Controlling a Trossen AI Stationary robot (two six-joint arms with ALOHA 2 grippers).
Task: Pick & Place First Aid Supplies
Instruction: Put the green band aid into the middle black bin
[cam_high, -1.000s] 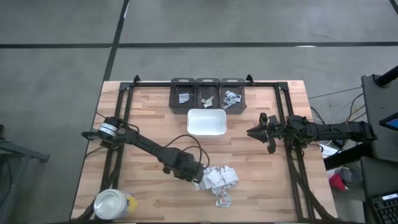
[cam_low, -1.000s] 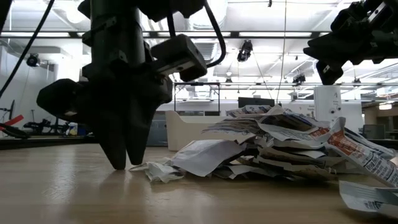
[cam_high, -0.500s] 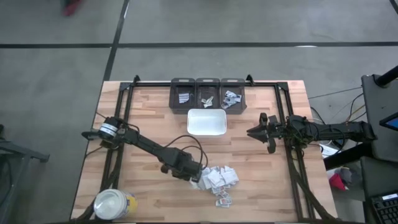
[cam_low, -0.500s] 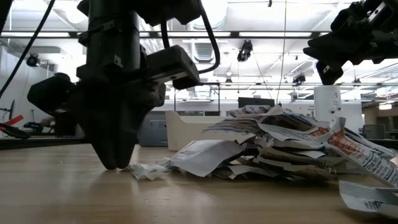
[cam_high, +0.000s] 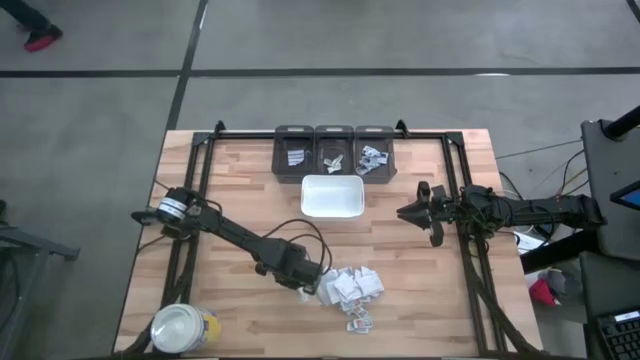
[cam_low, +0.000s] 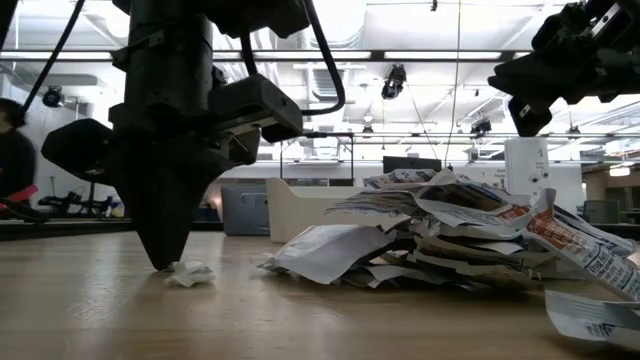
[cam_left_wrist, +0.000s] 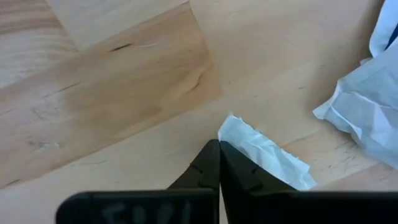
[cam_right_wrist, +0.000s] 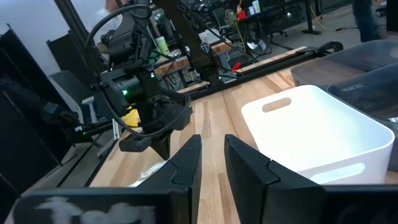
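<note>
Fingers of the left end effector (cam_left_wrist: 219, 163) pressed together — tips on the table, touching a small white packet (cam_left_wrist: 264, 153).

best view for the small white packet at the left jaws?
Left wrist view: the small white paper packet lies flat beside the shut left gripper. Low view shows it crumpled; high view shows only a bit of it; right wrist can't resolve it.

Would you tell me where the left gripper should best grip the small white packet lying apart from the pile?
Probably its near short edge. The packet lies flat on the table, so the left gripper should come straight down and pinch that edge from the side away from the pile.
</note>
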